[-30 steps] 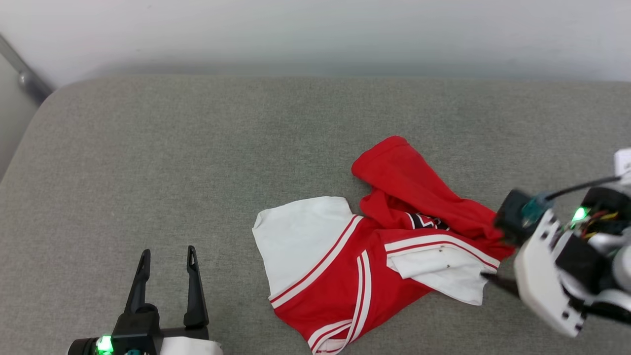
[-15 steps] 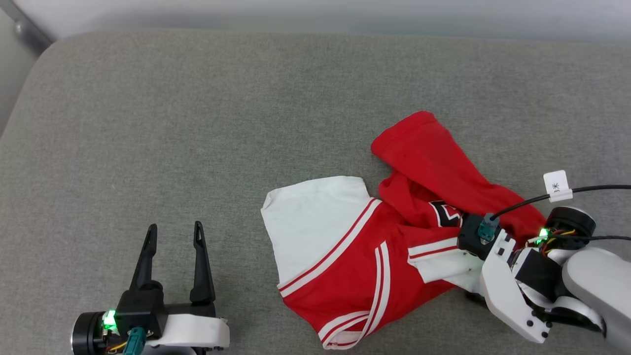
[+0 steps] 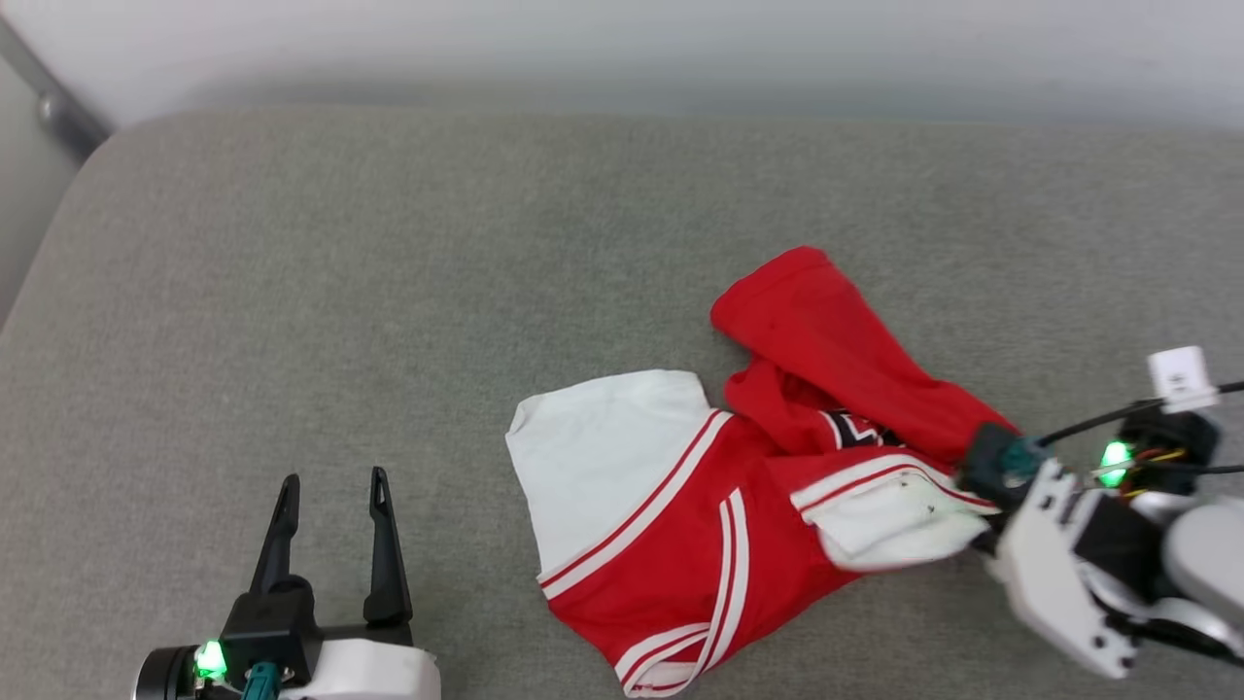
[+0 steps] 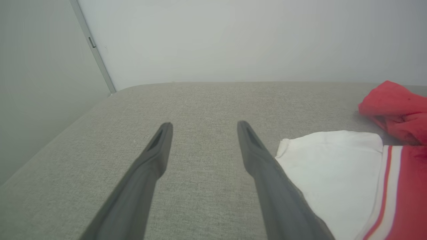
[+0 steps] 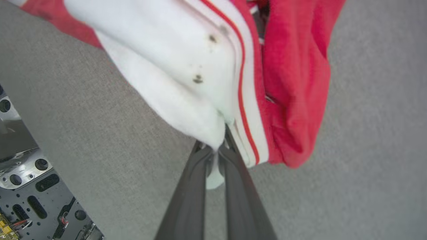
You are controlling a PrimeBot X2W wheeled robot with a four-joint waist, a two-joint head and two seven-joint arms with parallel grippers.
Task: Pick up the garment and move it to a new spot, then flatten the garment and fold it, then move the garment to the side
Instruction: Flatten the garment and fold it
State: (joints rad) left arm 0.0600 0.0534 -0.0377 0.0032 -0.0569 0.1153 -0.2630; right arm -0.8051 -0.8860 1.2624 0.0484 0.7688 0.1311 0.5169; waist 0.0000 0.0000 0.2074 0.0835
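The garment, a red shirt with white sleeves and red-white stripe trim, lies crumpled on the grey cushion, right of centre. A scrap of black print shows in its folds. My right gripper is shut on the edge of the garment's white sleeve, which bunches and lifts at the pinch; in the head view the gripper's fingers are hidden behind its pale wrist. My left gripper stands open at the lower left, apart from the cloth. In the left wrist view the other white sleeve lies just right of my left gripper.
The cushion's rounded left edge drops off beside a pale wall with a metal strip. The robot's metal base shows below the cushion's front edge in the right wrist view. Bare grey cushion spreads left of and behind the garment.
My right gripper has closed on the white sleeve's edge and raised it slightly. The head camera shifted between frames. The left gripper stays open and still.
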